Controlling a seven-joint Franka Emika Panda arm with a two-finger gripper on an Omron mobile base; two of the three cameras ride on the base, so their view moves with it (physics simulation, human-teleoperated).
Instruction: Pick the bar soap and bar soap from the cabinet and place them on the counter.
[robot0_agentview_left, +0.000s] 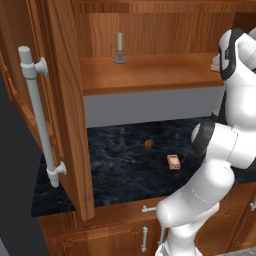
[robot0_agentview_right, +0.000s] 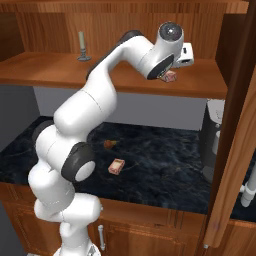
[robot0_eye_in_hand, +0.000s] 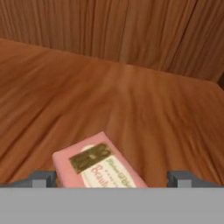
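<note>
Up on the wooden shelf of the cabinet, your gripper is reaching in over one bar soap; in the hand view that bar lies flat on the shelf between your two dark fingertips, closer to the one on the view's left, and neither tip is seen touching it. Your jaws are spread fully wide and hold nothing. From largest to smallest: the cabinet is reddish-brown wood with strong straight grain, its panelled door swung open and carrying a long silver bar handle. Below it, the counter is a wide black slab with faint pale veins, like marble. Your white arm with dark joints bends up from the base to the shelf. A pale candle stands upright on a grey holder, well away from your gripper along the same shelf. The soap under your hand is a flat pink rectangle with a dark label and printed lettering on top. A second bar soap lies flat on the counter, pinkish-beige with darker reddish ends. Near it sits a small round brown lump.
</note>
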